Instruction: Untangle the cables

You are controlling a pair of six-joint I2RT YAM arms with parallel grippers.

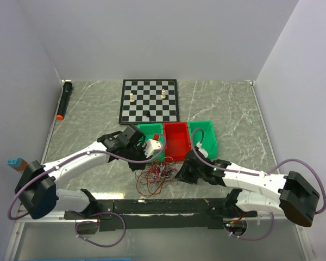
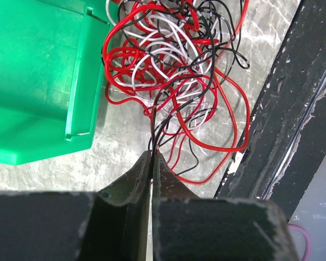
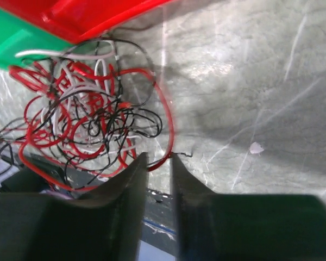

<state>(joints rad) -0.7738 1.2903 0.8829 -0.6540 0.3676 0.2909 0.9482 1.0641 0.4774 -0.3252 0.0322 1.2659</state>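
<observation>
The grey marbled table (image 1: pixel 233 109) carries a chessboard (image 1: pixel 149 100) at the back and three bins (image 1: pixel 176 140), green, red and green, in a row in front of it. Just before the bins lie the cables (image 1: pixel 155 176), a single heap of red, black and white loops, touching the left green bin. The left gripper (image 2: pixel 152 155) is pressed together on black strands at the heap's edge. The right gripper (image 3: pixel 158 157) is slightly parted, with a red loop running into the gap; nothing looks clamped there. I judge the work barely begun: no strand lies apart yet, and every colour is interwoven.
</observation>
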